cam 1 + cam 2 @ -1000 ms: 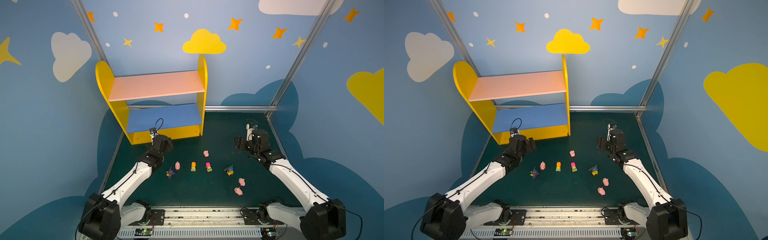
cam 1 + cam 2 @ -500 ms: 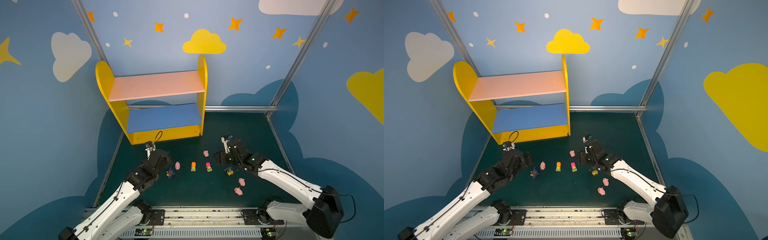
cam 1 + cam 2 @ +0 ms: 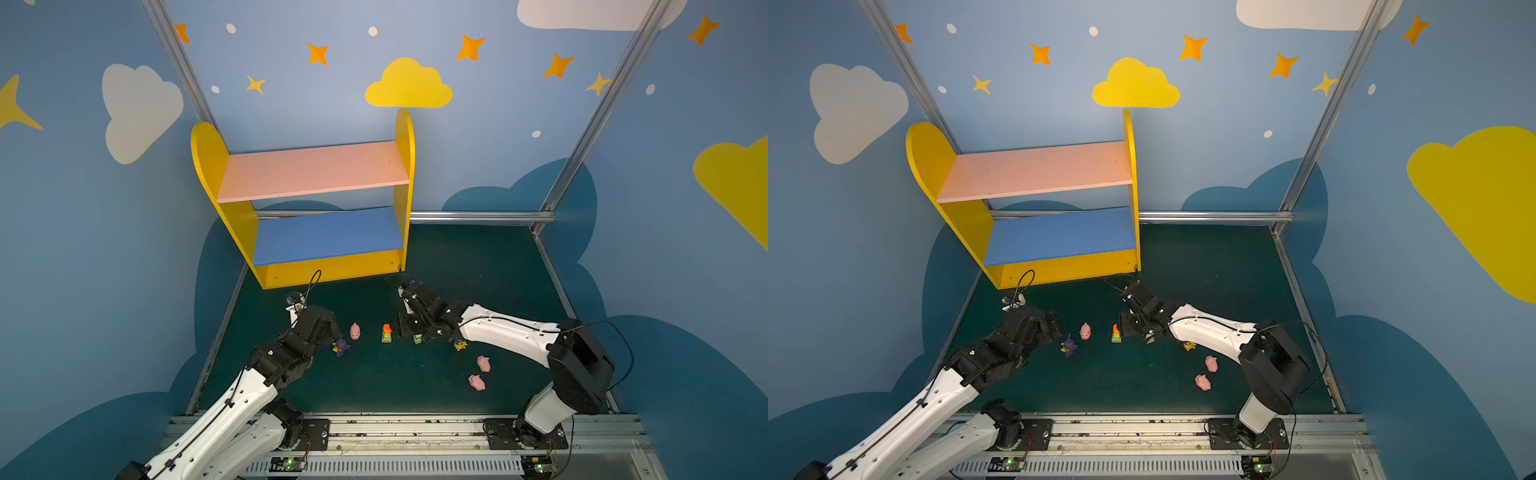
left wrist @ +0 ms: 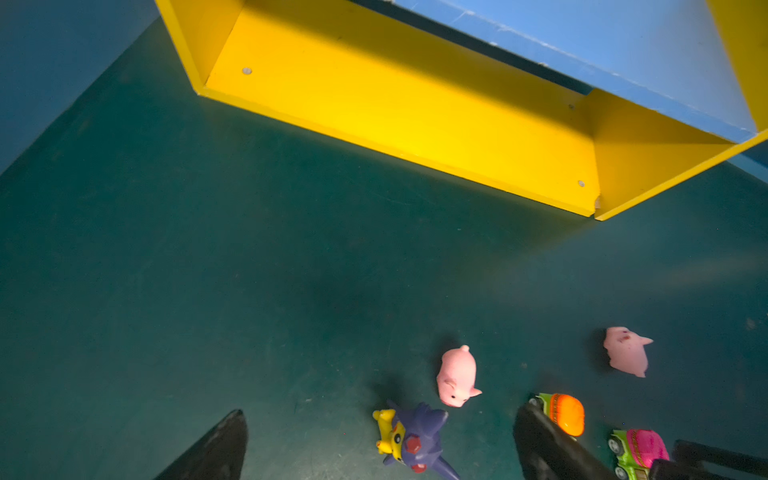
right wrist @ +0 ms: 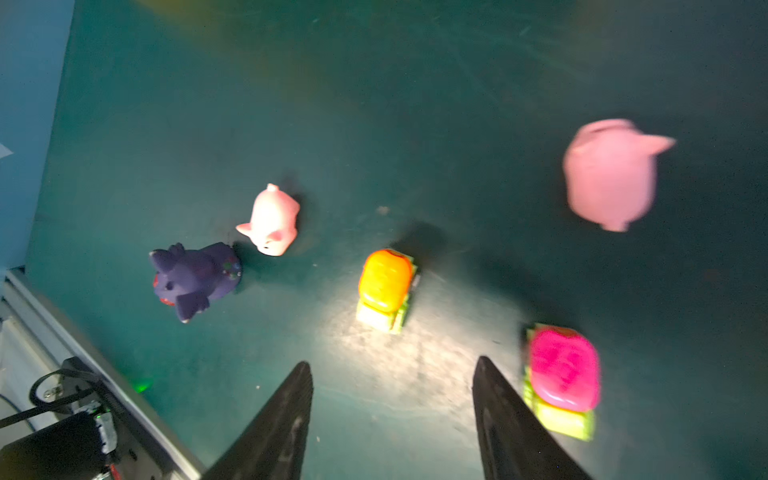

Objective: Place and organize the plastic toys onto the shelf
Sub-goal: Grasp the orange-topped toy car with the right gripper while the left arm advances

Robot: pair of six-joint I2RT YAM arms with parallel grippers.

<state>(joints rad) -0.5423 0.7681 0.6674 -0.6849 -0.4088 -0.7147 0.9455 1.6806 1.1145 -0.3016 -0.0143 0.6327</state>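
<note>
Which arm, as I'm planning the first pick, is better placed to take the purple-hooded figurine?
Left. The left gripper is open, and the purple-hooded figurine sits framed between its fingers. The right gripper hovers by the orange-topped car and the pink-topped car, farther from the figurine.

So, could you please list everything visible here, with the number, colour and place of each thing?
shelf: one, yellow sides and base, pink upper board, blue lower board; back left of the floor.
pigs: four, pink; one in the toy row, one between cars and shelf, two at the right front.
cars: two, yellow-green, one orange-topped, one pink-topped; side by side mid-floor.
hooded figurines: two, yellow with dark hoods; one at each end of the row.
floor: one, dark green.
walls: blue, with clouds and stars.
rail: one, silver, front edge.
arms: two, white and black, from the front.
left fingers: two, black, open, one figurine between them.
right fingers: two, black, open over bare floor beside the pink-topped car.
</note>
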